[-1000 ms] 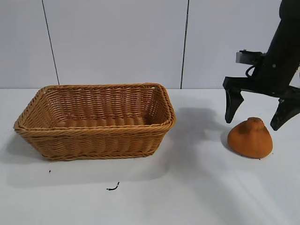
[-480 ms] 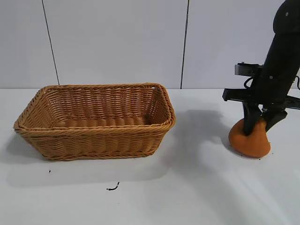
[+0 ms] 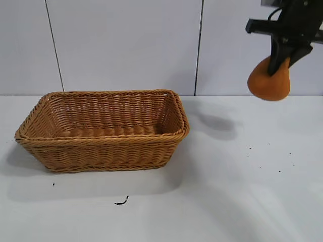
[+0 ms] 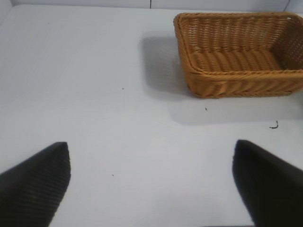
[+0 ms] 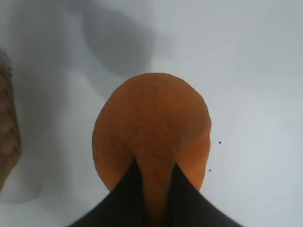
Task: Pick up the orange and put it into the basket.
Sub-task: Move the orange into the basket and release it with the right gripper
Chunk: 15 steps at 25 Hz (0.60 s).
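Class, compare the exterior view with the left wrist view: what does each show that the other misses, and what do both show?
Only the exterior view shows the right gripper shut on the narrow top of the orange, held in the air well above the table, to the right of the basket.
Only the left wrist view shows the left gripper, open over bare table, away from the basket.
Both show the basket, with nothing inside it, and a small dark scrap on the table near it.
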Each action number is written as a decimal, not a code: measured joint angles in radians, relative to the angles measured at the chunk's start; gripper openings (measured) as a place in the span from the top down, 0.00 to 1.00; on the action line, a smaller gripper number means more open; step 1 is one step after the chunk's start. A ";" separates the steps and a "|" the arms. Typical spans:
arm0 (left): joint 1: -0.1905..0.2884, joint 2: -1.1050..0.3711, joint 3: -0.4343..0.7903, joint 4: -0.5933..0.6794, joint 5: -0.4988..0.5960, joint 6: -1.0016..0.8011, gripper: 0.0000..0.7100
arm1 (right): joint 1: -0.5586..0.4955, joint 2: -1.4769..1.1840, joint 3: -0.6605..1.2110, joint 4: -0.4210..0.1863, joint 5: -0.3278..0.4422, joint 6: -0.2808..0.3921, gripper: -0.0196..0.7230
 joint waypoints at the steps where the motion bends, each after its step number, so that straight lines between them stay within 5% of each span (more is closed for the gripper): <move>1: 0.000 0.000 0.000 0.000 0.000 0.000 0.06 | 0.000 -0.001 -0.023 0.000 0.010 0.000 0.94; 7: 0.000 0.000 0.000 0.000 0.000 0.000 0.06 | 0.042 -0.001 -0.110 -0.004 0.023 0.009 0.94; 15: 0.000 0.000 0.000 0.000 0.000 0.000 0.06 | 0.270 0.000 -0.118 -0.003 -0.066 0.053 0.94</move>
